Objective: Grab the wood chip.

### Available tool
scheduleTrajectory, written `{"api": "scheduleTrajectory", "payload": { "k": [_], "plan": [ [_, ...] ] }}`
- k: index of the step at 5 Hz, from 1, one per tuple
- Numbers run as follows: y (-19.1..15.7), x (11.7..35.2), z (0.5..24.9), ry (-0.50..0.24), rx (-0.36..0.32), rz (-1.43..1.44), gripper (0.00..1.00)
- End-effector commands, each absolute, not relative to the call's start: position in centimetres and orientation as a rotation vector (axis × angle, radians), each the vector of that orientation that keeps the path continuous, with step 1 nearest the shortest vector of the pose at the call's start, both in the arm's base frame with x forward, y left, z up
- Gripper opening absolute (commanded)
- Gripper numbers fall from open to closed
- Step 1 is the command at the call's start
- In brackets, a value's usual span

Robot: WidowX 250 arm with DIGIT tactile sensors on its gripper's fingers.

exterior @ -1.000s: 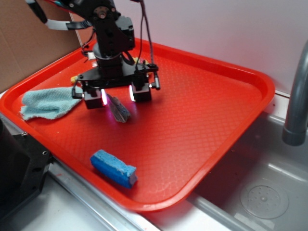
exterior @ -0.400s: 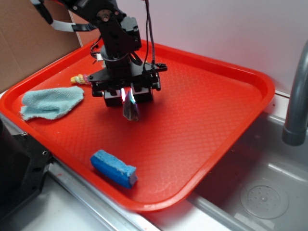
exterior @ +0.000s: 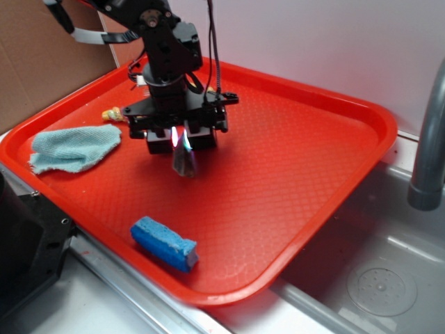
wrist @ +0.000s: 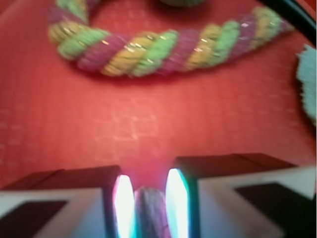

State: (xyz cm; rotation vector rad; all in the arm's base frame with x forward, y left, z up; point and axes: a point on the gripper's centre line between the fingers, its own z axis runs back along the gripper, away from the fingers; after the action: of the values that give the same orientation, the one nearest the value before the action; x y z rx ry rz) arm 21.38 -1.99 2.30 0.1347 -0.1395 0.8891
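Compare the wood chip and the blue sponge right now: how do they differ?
The wood chip is a grey-brown pointed sliver; the blue sponge is a thicker rectangular block. The chip is pinched between the fingers of the gripper and hangs wide end down; the sponge lies flat, untouched, near the front rim of the tray. The chip looks smaller than the sponge. Both are over the same red tray.

On the tray (exterior: pixel 334 111), the wood chip (exterior: pixel 183 160) hung between the fingers (exterior: pixel 170 137) near the middle. The cloth (exterior: pixel 73 149) lay left of the chip, the sponge (exterior: pixel 164 243) in front of it, the rope (wrist: pixel 163 47) behind it.
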Motion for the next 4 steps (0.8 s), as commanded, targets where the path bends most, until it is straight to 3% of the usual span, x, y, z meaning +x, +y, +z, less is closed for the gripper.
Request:
{"api": "scheduleTrajectory", "payload": {
  "k": [1, 3, 4],
  "plan": [
    [-1.1, 23.4, 11.8, -0.172, 0.044, 0.669, 0.0],
    [-1.3, 22.3, 18.3, -0.091, -0.008, 0.362, 0.0],
    [-1.0, 21.5, 21.0, -0.103, -0.038, 0.316, 0.0]
  ]
}}
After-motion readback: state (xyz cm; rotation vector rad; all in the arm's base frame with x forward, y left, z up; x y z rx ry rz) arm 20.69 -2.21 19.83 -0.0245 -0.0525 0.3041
